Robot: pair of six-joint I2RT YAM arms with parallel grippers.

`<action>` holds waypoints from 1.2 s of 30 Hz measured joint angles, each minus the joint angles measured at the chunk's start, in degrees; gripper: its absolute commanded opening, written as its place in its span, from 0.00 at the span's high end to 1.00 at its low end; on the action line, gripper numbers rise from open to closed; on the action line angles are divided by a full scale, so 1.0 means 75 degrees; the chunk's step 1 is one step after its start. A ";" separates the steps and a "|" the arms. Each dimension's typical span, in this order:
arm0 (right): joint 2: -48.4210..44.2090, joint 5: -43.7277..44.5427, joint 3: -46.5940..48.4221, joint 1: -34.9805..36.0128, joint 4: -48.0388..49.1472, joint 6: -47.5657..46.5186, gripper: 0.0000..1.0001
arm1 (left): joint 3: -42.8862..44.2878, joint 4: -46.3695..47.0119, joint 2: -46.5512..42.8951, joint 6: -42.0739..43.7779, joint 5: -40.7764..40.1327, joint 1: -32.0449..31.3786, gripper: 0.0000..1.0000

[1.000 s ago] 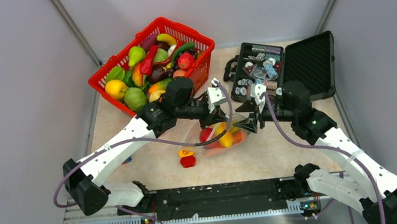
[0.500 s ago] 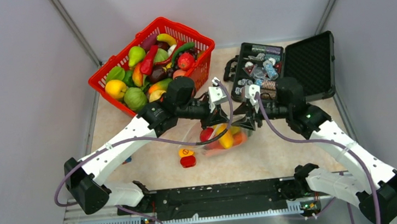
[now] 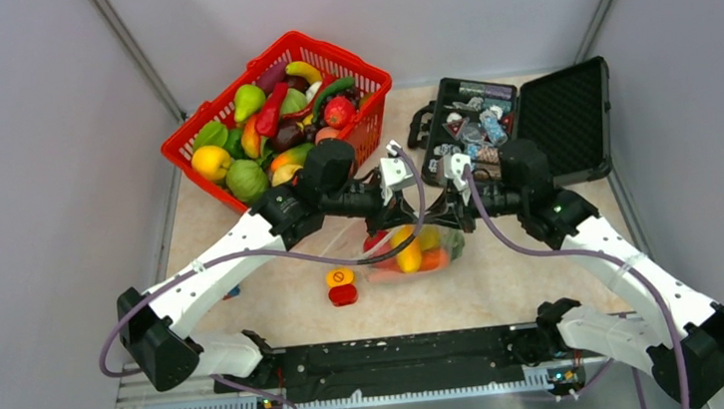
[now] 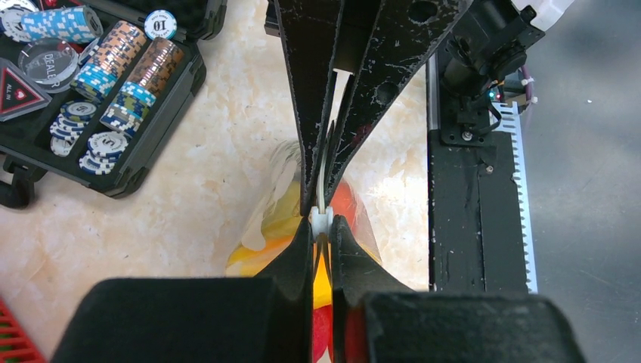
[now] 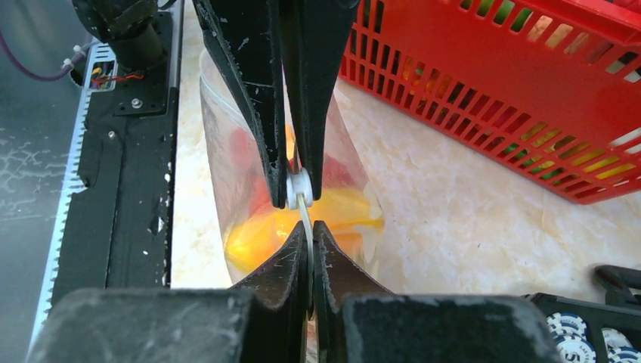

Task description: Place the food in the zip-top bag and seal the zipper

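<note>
I'm driving this from afar, and it looks like a robot test cell in a lab, not a home or a shop. Plain grey panels box in a small marbled tabletop on three sides. A black rail runs along the near edge and carries the arm mounts. The props look staged: a red basket of plastic toy food and a black case of poker chips.

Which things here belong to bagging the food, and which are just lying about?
Job in hand: zip-top bag; zipper, pinched by left pincer and right pincer; bagged food; spare food in red basket.
Lying about: black case of poker chips; orange-and-red button block.
</note>
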 measured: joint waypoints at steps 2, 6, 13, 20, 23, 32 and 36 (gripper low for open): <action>-0.0003 0.0003 0.0000 0.0000 0.0020 0.0017 1.00 | 0.0023 -0.0006 0.0012 0.0000 -0.0009 0.0000 1.00; -0.0035 0.0195 -0.0023 0.0000 0.0195 0.0166 1.00 | 0.0044 0.0015 0.0020 0.0000 -0.0052 0.0006 1.00; -0.0475 0.0647 -0.0414 0.0015 0.0641 0.0554 1.00 | 0.0044 0.0067 0.0020 0.0146 -0.0213 0.0003 1.00; -0.0705 0.0962 -0.0522 0.0035 0.0694 0.0688 1.00 | -0.0213 0.0082 -0.0242 0.0207 -0.0321 0.0035 1.00; -0.0723 0.1032 -0.0522 0.0055 0.0697 0.0688 1.00 | -0.0379 0.0041 -0.0446 0.0224 -0.0443 0.0076 1.00; -0.0944 0.1192 -0.0708 0.0052 0.0764 0.0810 0.78 | -0.0714 -0.0090 -0.0799 0.0230 -0.0548 0.0251 1.00; -0.0991 0.1125 -0.0711 0.0032 0.0749 0.0845 0.36 | -0.0711 -0.0248 -0.0790 0.0198 -0.0466 0.0312 1.00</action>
